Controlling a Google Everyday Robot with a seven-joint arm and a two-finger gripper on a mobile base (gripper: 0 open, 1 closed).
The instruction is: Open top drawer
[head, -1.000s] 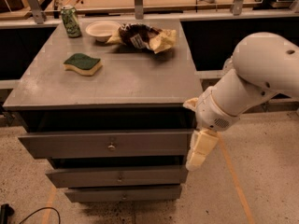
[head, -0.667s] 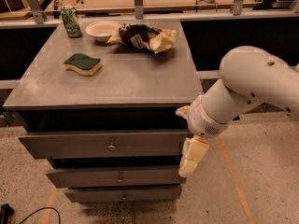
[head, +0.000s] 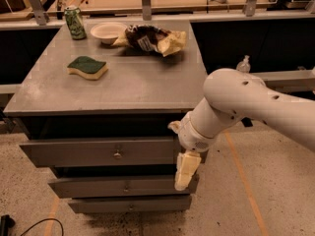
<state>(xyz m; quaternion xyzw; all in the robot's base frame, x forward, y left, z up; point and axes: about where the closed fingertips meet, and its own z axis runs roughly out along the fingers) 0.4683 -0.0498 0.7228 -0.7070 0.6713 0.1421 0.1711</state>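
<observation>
The top drawer (head: 88, 151) is the widest grey front of three, with a small round metal knob (head: 117, 155) at its centre. It stands pulled out a little, with a dark gap above its front under the cabinet top. My gripper (head: 184, 173) hangs from the white arm (head: 246, 102) in front of the drawer's right end, pointing down, well right of the knob. It reaches down over the middle drawer front (head: 98, 186). It holds nothing that I can see.
The grey cabinet top (head: 142, 82) carries a green-and-yellow sponge (head: 87, 67), a green can (head: 75, 22), a white bowl (head: 107, 31) and a crumpled chip bag (head: 152, 38). The bottom drawer (head: 128, 204) sits lowest. A black cable (head: 29, 226) lies on the speckled floor at left.
My arm and gripper have moved left, from just off the cabinet's right edge to in front of the drawers' right end. The drawers and tabletop objects have not moved.
</observation>
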